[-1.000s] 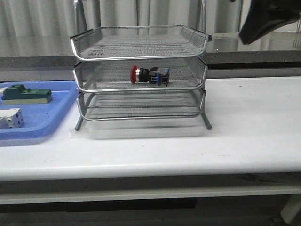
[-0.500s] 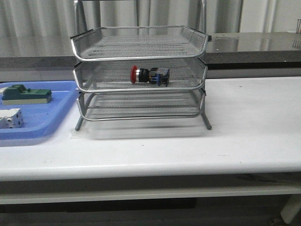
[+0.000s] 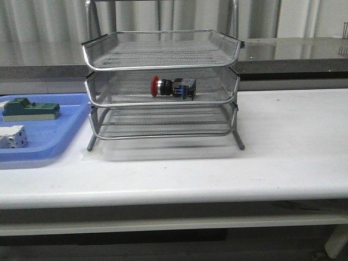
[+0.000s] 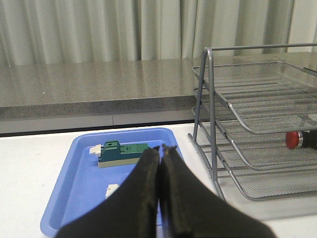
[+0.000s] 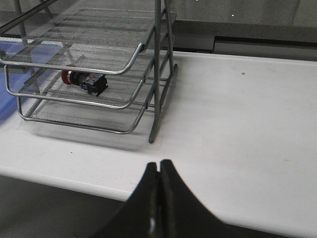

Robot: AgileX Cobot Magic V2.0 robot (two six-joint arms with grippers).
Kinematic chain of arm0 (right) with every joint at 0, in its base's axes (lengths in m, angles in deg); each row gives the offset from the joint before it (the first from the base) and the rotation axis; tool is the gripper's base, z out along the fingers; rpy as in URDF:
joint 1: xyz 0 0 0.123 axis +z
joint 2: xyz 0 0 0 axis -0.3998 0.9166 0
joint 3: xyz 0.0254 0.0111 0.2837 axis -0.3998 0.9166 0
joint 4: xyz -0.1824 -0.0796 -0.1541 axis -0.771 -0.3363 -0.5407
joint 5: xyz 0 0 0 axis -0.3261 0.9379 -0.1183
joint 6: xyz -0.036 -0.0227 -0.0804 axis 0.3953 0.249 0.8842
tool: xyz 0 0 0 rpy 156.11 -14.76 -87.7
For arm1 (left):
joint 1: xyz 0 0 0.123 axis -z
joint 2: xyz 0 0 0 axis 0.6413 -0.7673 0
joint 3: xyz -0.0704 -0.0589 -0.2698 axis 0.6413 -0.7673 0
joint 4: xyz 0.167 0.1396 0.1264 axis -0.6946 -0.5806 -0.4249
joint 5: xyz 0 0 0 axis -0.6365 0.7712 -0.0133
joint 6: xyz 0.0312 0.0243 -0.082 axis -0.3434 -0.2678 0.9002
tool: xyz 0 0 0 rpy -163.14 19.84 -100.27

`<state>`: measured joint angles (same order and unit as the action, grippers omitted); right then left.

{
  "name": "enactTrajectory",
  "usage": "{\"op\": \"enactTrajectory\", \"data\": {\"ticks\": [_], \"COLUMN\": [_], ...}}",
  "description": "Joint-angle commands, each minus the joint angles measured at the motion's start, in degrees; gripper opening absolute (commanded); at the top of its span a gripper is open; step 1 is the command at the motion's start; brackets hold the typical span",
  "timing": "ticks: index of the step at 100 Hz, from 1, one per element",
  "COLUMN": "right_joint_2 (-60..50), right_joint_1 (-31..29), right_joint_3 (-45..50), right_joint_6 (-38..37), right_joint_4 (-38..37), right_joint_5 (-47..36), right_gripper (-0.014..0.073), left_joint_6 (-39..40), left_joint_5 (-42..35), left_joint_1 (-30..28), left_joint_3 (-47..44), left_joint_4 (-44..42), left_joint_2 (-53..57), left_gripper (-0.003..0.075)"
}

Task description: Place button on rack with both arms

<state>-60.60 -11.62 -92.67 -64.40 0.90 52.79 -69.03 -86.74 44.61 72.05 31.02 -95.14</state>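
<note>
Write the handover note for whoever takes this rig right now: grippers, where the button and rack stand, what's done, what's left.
Left gripper: shut, holding nothing, raised above the table's near edge, looking over the blue tray.
Right gripper: shut, holding nothing, above the table's near edge on the rack's right side.
Neither arm shows in the front view.
Button: lying on its side in the middle tier of the rack, red cap pointing left in the front view.
Rack: upright on the white table, right of the blue tray.
Done: button is on the rack, both grippers clear of it.
Left: nothing apparent for the placement itself.
</note>
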Motion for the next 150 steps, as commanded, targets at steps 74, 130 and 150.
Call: {"op": "enactTrajectory", "data": {"ticks": [74, 130, 150], "right_joint_2": [-0.3, -11.0, -17.7], "right_joint_1": [-0.4, -1.6, -5.8], "right_joint_3": [-1.5, 12.5, 20.9], "right_joint_6": [-0.1, -13.1, -13.2], "right_joint_4": [-0.2, -11.0, -10.5], "right_joint_5": [-2.8, -18.6, -24.6], "right_gripper": [-0.0057, -0.0057, -0.0057], "left_joint_6": [0.5, 0.5, 0.5], "left_joint_5": [-4.0, -4.0, -4.0], "left_joint_1": [-0.2, -0.2, -0.2], "left_joint_3": [1.7, 1.7, 1.7], "left_joint_4": [0.6, 0.6, 0.6], "left_joint_2": [-0.4, -0.4, -0.4], "left_gripper": [-0.0020, -0.0020, -0.0020]}}
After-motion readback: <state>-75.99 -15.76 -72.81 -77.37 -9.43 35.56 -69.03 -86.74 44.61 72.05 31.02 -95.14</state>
